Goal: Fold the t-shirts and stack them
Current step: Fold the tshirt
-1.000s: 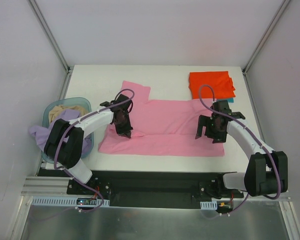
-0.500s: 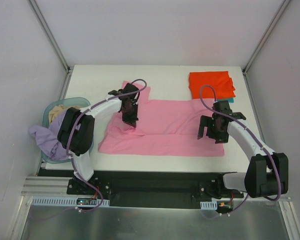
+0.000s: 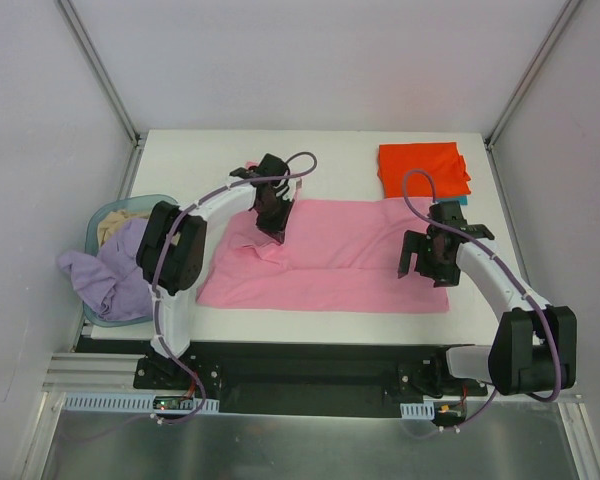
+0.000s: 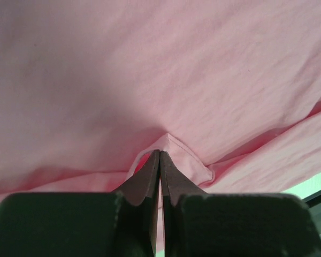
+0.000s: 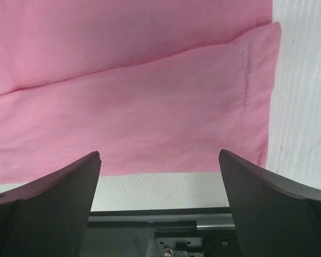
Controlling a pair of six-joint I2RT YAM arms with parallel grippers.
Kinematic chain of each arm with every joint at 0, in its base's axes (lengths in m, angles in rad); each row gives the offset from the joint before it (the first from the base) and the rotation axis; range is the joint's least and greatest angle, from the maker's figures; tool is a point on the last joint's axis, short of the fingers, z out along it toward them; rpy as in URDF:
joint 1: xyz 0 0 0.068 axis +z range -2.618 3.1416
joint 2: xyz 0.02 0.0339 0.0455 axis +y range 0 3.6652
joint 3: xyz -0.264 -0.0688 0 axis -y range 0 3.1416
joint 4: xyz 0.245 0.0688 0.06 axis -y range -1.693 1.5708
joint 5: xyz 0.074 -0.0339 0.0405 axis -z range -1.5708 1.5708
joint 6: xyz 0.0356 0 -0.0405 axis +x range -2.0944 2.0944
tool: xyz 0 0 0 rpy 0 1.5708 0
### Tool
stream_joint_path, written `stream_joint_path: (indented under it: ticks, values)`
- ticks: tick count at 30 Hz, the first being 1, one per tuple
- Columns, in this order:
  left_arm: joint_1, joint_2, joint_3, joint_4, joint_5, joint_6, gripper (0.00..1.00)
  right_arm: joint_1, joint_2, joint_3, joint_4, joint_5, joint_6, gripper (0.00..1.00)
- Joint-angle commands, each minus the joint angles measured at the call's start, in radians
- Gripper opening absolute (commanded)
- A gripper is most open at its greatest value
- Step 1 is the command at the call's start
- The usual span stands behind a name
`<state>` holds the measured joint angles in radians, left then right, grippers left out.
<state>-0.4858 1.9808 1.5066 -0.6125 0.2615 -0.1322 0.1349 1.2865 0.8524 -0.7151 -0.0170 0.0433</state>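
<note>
Black fingers (image 4: 145, 179) of the left gripper (image 4: 160, 152) are pinched flat together on a hemmed edge of the bright pink t-shirt (image 3: 350, 255), and the soft cloth rises in a small peak at their tips. Around the pinch the fabric hangs in smooth, shallow folds.

The right gripper (image 5: 159, 155) holds its dark, wedge-shaped fingers spread wide with nothing between them, above the shirt's near right corner, where a stitched hem runs beside the white, faintly ribbed table (image 3: 330, 148).

The pink shirt lies spread across the middle of the table, flat on the right, rumpled and doubled over on the left under the left gripper. At the far right corner sits an orange-red t-shirt (image 3: 423, 168), folded into a neat rectangle, with a sliver of teal cloth (image 3: 461, 200) showing at its near right edge. At the table's left edge a pale lavender t-shirt (image 3: 100, 272) spills limply over the rim of a round light-blue plastic basket (image 3: 93, 232).
</note>
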Motion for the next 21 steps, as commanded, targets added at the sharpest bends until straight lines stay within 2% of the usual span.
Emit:
stream_joint_path:
  ticks: [1,7,15,16,17,18,21]
  values:
    - [-0.014,0.047,0.064,-0.039,0.045,0.123,0.00,-0.009,-0.024,0.016,-0.024,0.043,-0.008,0.97]
    - [-0.014,0.087,0.133,-0.067,0.074,0.226,0.08,-0.012,-0.030,0.017,-0.027,0.048,-0.006,0.97]
    - [-0.014,0.141,0.236,-0.111,0.064,0.246,0.13,-0.012,-0.053,0.017,-0.037,0.054,-0.005,0.97]
    - [-0.014,0.136,0.236,-0.113,0.064,0.231,0.21,-0.014,-0.056,0.016,-0.040,0.052,-0.003,0.97]
    - [-0.014,0.109,0.233,-0.112,0.065,0.218,0.48,-0.012,-0.059,0.016,-0.040,0.048,-0.005,0.97]
    - [-0.014,0.093,0.221,-0.112,0.070,0.204,0.63,-0.012,-0.062,0.013,-0.037,0.046,-0.006,0.97]
    - [-0.014,-0.005,0.166,-0.104,0.067,0.135,0.84,-0.012,-0.058,0.011,-0.030,0.031,-0.013,0.97]
